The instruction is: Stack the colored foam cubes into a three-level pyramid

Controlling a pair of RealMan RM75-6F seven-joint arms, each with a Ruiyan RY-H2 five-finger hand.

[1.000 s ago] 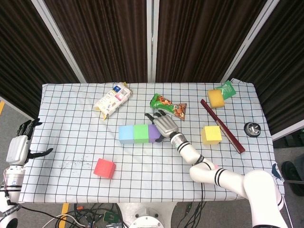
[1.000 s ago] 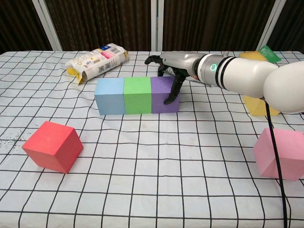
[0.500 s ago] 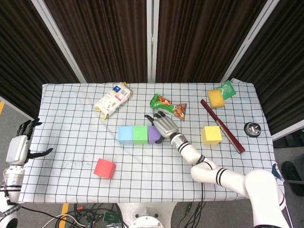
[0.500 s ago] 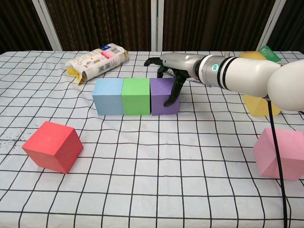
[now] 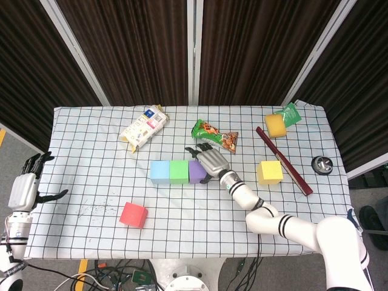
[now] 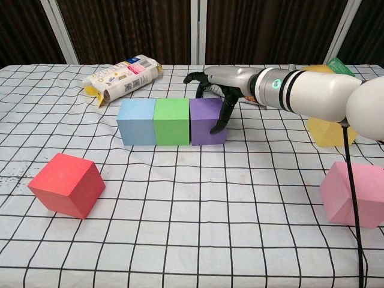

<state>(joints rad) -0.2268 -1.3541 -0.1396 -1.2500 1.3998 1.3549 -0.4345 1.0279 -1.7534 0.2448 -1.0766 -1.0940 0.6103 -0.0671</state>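
Blue, green and purple foam cubes stand side by side in a row at mid-table. My right hand hovers over the purple cube's right rear corner, fingers spread. One fingertip is at the cube's front face, and the hand holds nothing. In the head view the same hand sits beside the purple cube. A red cube lies front left, a pink cube front right, and a yellow cube to the right. My left hand hangs open off the table's left edge.
A white snack pack lies at the back left and a green chip bag sits just behind my right hand. A dark red stick, a yellow sponge, a green packet and a small black round object occupy the right side.
The three-cube row slid slightly left under my right hand's push. The hand has since eased a little to the right. The left hand has not moved.
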